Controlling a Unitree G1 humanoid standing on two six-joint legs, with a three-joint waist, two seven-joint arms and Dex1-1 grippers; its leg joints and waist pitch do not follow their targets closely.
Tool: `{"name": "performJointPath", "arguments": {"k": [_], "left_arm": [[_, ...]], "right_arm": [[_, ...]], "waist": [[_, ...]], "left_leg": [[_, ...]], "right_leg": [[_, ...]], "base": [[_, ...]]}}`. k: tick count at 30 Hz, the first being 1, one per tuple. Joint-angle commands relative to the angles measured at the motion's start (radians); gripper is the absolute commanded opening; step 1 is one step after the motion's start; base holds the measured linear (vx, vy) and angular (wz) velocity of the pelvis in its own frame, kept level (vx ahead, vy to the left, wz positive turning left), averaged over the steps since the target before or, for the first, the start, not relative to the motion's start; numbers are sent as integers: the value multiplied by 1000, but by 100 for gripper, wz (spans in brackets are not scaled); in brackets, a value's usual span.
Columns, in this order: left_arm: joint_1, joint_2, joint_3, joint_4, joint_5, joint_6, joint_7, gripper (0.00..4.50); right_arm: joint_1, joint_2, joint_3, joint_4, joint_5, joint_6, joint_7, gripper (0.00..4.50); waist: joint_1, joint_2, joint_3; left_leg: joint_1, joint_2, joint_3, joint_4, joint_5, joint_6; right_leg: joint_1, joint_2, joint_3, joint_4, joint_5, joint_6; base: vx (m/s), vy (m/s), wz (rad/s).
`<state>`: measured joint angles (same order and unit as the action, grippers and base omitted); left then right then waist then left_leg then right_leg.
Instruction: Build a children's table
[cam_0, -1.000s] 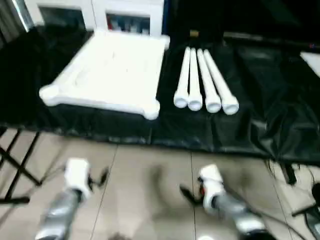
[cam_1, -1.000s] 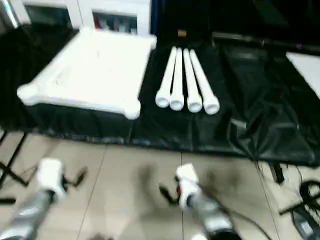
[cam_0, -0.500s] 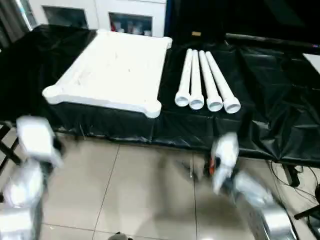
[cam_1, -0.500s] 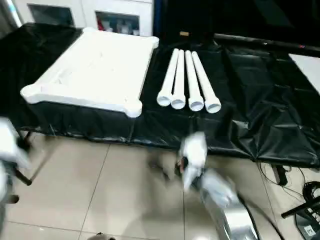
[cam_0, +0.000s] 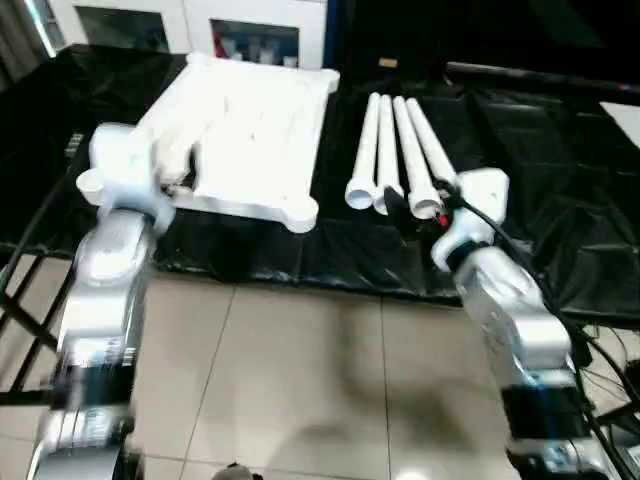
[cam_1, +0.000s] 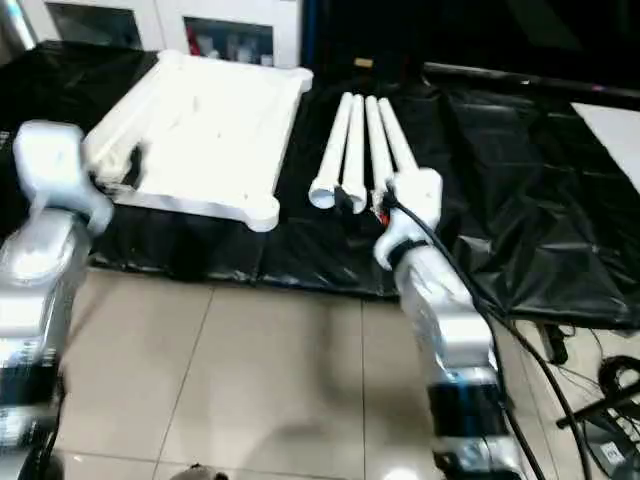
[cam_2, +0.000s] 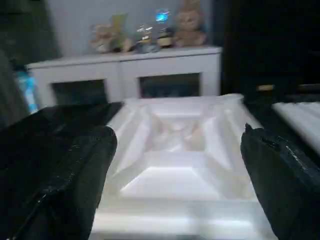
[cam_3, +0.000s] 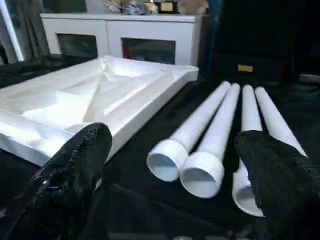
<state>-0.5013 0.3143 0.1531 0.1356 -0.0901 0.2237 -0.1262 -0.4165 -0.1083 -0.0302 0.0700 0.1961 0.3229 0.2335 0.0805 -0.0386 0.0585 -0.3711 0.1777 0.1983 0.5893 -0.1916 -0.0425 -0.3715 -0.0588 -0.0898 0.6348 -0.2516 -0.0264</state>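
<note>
Both claws (cam_3: 175, 165) risen to tabletop (cam_0: 250, 130), legs (cam_0: 395, 150)

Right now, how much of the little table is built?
None of it yet. The tabletop lies ribbed side up on the black cloth, and the four legs lie loose beside it. Both claws are open and hold nothing: the left claw faces the tabletop, the right claw faces the leg ends. All four legs remain to be fitted.
</note>
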Motion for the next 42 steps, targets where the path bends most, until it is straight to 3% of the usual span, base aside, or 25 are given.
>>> {"name": "performJointPath", "arguments": {"k": [1,4,5,8,13,17,18,19,20,22,24,26,27,28,29,30,32,33,35,36,37,38,39,40,42], "left_arm": [[4,0,-21,30,0,16,-1,444],[13,-3,-26,22,5,6,-7,444],[25,-9,-24,4,0,16,-3,444],[93,-37,-29,-69,14,54,12,444],[122,-33,-8,-102,-8,70,7,444],[162,-19,-17,-141,6,86,6,444],[164,-19,-17,-142,6,86,5,444],[172,-18,-16,-150,8,91,0,444],[173,-16,-19,-151,11,90,-3,444],[168,-17,-25,-146,14,89,-7,444],[155,-23,-38,-134,18,88,-10,444],[149,-24,-43,-129,19,95,-12,444],[144,-27,-46,-121,13,84,-21,444],[144,-28,-46,-120,12,84,-21,444],[142,-31,-47,-116,9,83,-22,444],[141,-34,-49,-115,6,88,-22,444],[147,-50,-52,-113,-5,94,-22,444],[148,-52,-52,-113,-6,94,-22,444],[155,-74,-66,-112,-7,95,-27,444],[154,-85,-72,-109,-12,89,-34,444],[154,-85,-72,-109,-12,89,-34,444],[151,-92,-73,-105,-12,90,-30,444],[145,-95,-79,-96,-10,81,-27,444],[140,-96,-83,-88,-7,75,-25,444],[129,-95,-96,-70,8,60,-23,444]], "right_arm": [[-12,-6,37,32,-10,-3,44,450],[-23,-21,80,61,-45,-32,56,450],[-25,-21,88,64,-48,-37,62,450],[-28,-9,116,85,-39,-53,100,450],[-22,15,136,83,-37,-56,125,450],[-9,19,151,92,-40,-77,135,450],[-9,20,151,93,-41,-78,135,450],[-6,23,152,95,-47,-85,129,450],[-3,29,143,94,-38,-81,122,450],[-3,45,112,102,-22,-64,91,450],[6,45,98,100,-35,-72,68,450],[15,45,86,92,-42,-79,43,450],[22,44,75,82,-43,-77,27,450],[24,45,72,80,-42,-75,24,450],[28,45,64,73,-38,-68,17,450],[34,44,56,62,-37,-63,5,450],[67,40,20,3,-32,-49,-32,450],[71,39,17,-4,-33,-48,-35,450],[117,26,-14,-79,-41,-20,-63,450],[133,18,-22,-104,-46,-9,-71,450],[133,18,-22,-104,-46,-9,-71,450],[139,16,-28,-114,-47,-5,-77,450],[144,14,-33,-122,-49,-3,-84,450],[146,13,-36,-126,-50,-2,-89,450],[144,11,-42,-129,-47,3,-100,450]], "waist": [[3,0,-71],[0,10,-71],[7,6,-67],[-17,13,-76],[-16,32,-31],[20,28,-14],[16,41,-22],[-4,64,-39],[-39,72,-65],[-31,66,-73],[-27,57,-67],[-33,25,-53],[-34,-1,-50],[-4,-58,-57],[11,-54,-45],[20,-25,-49],[47,-14,-47],[48,-5,-52],[33,58,-68],[1,49,-88],[-16,8,-96],[3,-23,-91],[98,-16,-88],[76,-34,-81],[55,-26,-93]], "left_leg": [[15,63,-35,-52,30,56],[19,67,-35,-50,19,44],[-37,35,-74,-58,32,109],[-47,27,-115,-33,58,299],[-26,21,-130,-82,-508,109],[-28,47,-92,-8,-312,99],[-15,43,-98,-56,-299,112],[69,69,-125,-90,-332,114],[191,115,-229,-98,-373,221],[162,109,-178,-60,-130,225],[117,87,-123,-85,-41,244],[105,69,-83,-102,-116,254],[99,27,-46,-101,-300,204],[84,-43,-17,-3,-366,141],[87,-55,-21,60,-320,129],[81,-64,-31,99,-243,65],[20,-66,-85,101,-160,-30],[26,-66,-85,86,-124,-92],[95,-16,-81,4,136,-134],[195,32,-61,23,443,-56],[190,-13,-7,59,453,5],[106,-84,21,104,274,9],[-9,-82,-74,229,-192,-1],[-48,-101,-130,253,-218,-40],[-53,-130,-164,211,-134,-87]], "right_leg": [[51,-101,74,-47,225,-185],[46,-97,74,-49,217,-186],[83,-113,29,-43,257,-196],[104,-131,-29,-60,236,-224],[163,-112,-74,-142,-502,-124],[225,-204,-64,-240,-677,-94],[228,-128,-96,-208,-557,-74],[176,-57,-93,-143,-435,-74],[55,0,-65,9,-251,-71],[-43,0,-17,107,-106,48],[-61,3,-16,121,10,74],[-67,-23,3,51,136,17],[-27,-60,46,-36,122,-44],[31,-126,145,-126,-242,-45],[33,-168,185,-182,-523,-48],[62,-144,277,-197,-763,-111],[116,-96,332,-146,-457,-239],[106,-17,333,-122,-191,-268],[6,95,276,-38,128,-107],[-114,69,187,28,234,-42],[-98,26,185,8,306,-69],[-4,2,270,-25,351,-97],[67,-173,477,-110,348,-166],[66,-122,461,-99,434,-175],[75,-27,420,-88,466,-163]], "base": [[0,0,0],[0,0,0],[0,0,0],[-26,-9,44],[9,-8,56],[61,12,65],[124,63,60],[202,70,54],[202,70,54],[170,64,22],[110,49,9],[101,-10,2],[117,-70,6],[141,-131,26],[141,-131,26],[144,-121,11],[125,-74,-34],[105,-35,-37],[82,17,-25],[94,67,-34],[87,78,-47],[87,78,-47],[25,128,-31],[-30,175,-41],[-54,165,-56]]}}
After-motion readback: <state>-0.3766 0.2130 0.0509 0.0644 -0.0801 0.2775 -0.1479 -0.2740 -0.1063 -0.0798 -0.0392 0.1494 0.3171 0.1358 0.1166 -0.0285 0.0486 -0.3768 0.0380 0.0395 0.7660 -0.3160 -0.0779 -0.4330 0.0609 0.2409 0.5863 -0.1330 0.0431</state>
